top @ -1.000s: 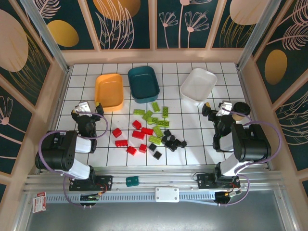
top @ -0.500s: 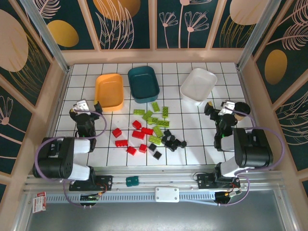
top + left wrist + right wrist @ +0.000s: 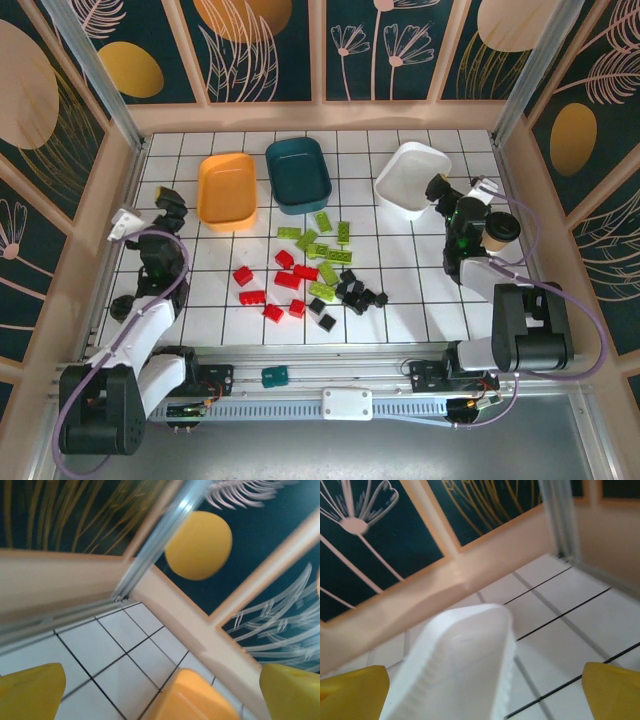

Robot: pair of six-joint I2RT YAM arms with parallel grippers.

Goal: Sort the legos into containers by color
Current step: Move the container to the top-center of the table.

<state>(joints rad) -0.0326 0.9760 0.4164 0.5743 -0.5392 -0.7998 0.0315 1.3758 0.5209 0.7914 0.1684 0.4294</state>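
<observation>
The legos lie loose in the middle of the tiled table: red ones [image 3: 288,280] on the left, lime green ones [image 3: 322,240] towards the back, black ones [image 3: 358,290] on the right. Behind them stand three containers: an orange-yellow tray [image 3: 227,190], a dark teal tray [image 3: 298,175] and a white tray [image 3: 412,178]. My left gripper [image 3: 170,203] hovers open just left of the orange-yellow tray [image 3: 192,700], empty. My right gripper [image 3: 440,195] is open and empty at the white tray's [image 3: 460,665] right edge. Yellow fingertips [image 3: 30,692] [image 3: 615,690] frame each wrist view.
A brown paper cup with a black lid [image 3: 500,228] stands right beside my right arm. A small teal block [image 3: 274,377] lies on the front rail. Wooden walls [image 3: 320,115] close in the table at the back and on both sides.
Both arms have unfolded from their low pose near the bases. The left gripper swung out to the left, the right one reached back to the white tray. Both stayed open.
</observation>
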